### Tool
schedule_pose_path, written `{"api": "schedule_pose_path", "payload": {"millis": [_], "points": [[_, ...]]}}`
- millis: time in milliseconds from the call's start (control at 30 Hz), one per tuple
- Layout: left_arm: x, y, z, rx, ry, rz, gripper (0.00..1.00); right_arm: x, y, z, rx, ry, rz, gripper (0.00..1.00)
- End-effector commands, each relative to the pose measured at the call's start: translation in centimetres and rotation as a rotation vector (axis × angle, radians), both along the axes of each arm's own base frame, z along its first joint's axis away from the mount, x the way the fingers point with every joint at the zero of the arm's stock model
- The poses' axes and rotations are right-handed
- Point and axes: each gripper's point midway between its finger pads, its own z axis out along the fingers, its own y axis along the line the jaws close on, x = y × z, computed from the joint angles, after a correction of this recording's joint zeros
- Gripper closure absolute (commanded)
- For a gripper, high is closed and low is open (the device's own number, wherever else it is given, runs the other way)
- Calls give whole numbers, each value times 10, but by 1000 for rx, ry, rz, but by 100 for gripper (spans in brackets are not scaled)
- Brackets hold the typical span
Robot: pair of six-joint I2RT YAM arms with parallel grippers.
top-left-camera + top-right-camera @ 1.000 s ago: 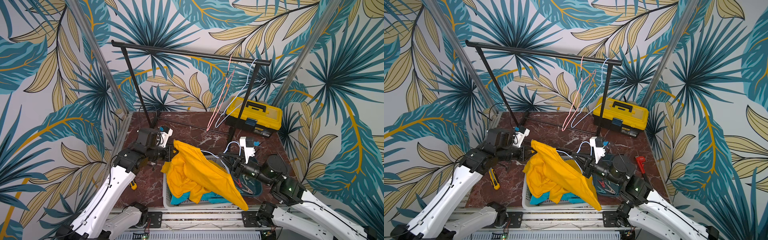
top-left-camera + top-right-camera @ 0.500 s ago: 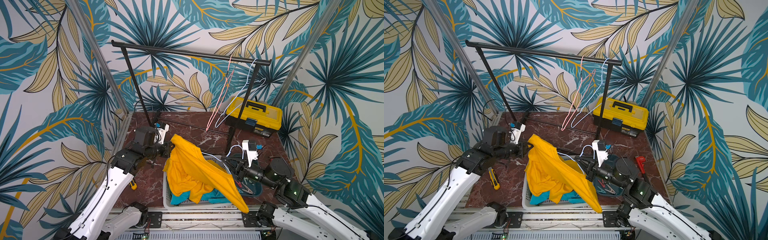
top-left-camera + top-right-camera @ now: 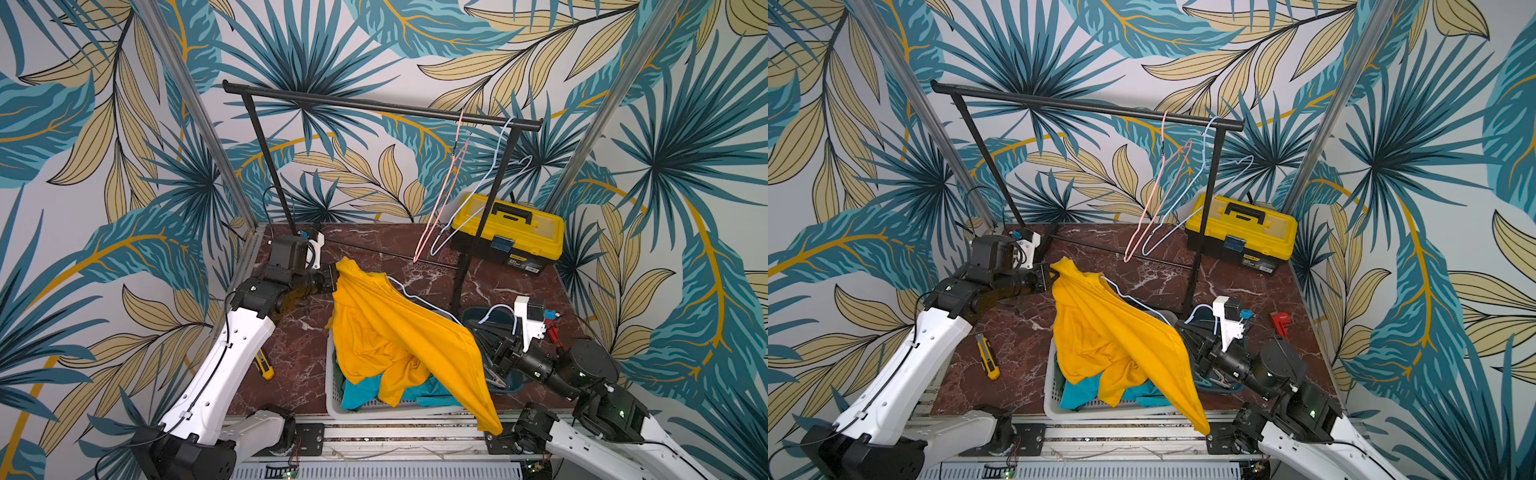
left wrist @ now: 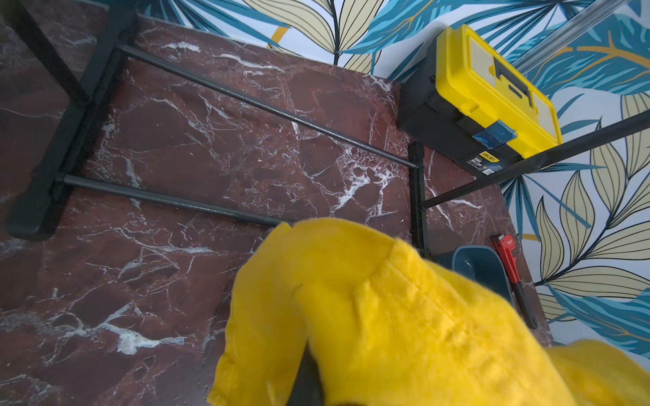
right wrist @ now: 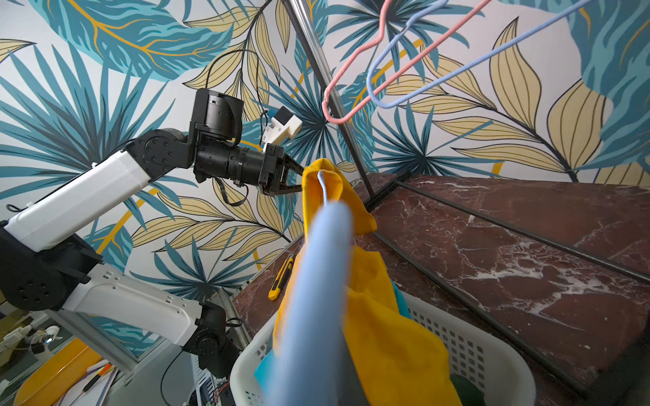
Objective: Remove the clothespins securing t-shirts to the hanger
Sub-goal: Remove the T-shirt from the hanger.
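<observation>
Right wrist view of left gripper (image 5: 297, 180): pinched shut on yellow t-shirt (image 5: 373, 316) at tip of pale blue hanger (image 5: 322, 186), probably to tension cloth.
Right gripper (image 3: 1187, 336): closed on that hanger, suspending shirt over basket (image 5: 467, 351).
Clothespins: none discernible on shirt.

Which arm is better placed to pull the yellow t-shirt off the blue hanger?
Left, probably: the left gripper grips the yellow t-shirt at its top; the right gripper holds the blue hanger, steadying it.
</observation>
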Motion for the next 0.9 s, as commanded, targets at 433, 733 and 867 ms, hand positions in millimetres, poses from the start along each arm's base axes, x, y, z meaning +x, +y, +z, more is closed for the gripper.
{"api": "schedule_pose_path", "payload": {"millis": [433,733,867], "points": [[3,17,30,27,-150,12,100,16,31,55,65,-220,41,100],[-14,1,29,-19,-156,-99,100,38,57,96,144,-290,42,100],[-19,0,26,-18,-158,-116,100,49,59,103,184,-294,3,100]]}}
